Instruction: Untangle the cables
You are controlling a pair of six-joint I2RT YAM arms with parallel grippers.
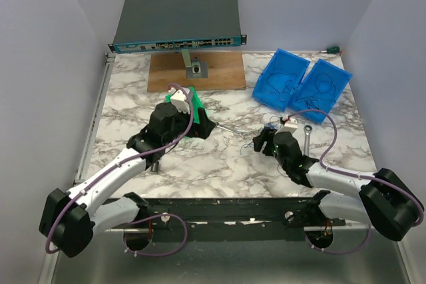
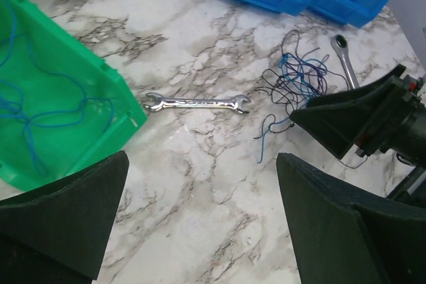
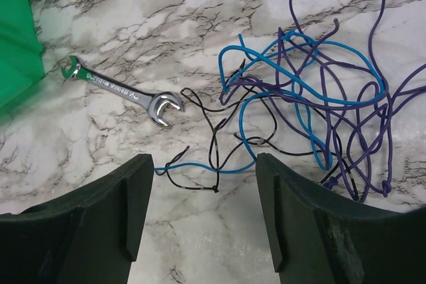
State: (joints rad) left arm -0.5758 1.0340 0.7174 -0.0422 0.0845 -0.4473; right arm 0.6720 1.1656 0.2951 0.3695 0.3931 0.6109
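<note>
The cables [image 3: 299,98] lie on the marble table as a loose tangle of thin blue, purple and black wires. They also show in the left wrist view as cables [image 2: 296,81]. My right gripper [image 3: 201,161] hovers at the tangle's near edge, open. A blue strand and a black loop lie on the table between its fingertips, untouched. From above, the right gripper [image 1: 261,141] points left at the tangle. My left gripper [image 2: 202,157] is open and empty over bare marble, beside the green bin [image 2: 100,91]. A blue cable [image 2: 40,121] lies inside that bin.
A silver open-end wrench [image 2: 196,102] lies between the green bin and the tangle. A ratchet wrench [image 1: 308,134] lies right of the tangle. Two blue bins [image 1: 299,84] holding wires stand at the back right. A network switch [image 1: 176,21] and wooden board [image 1: 219,71] sit behind.
</note>
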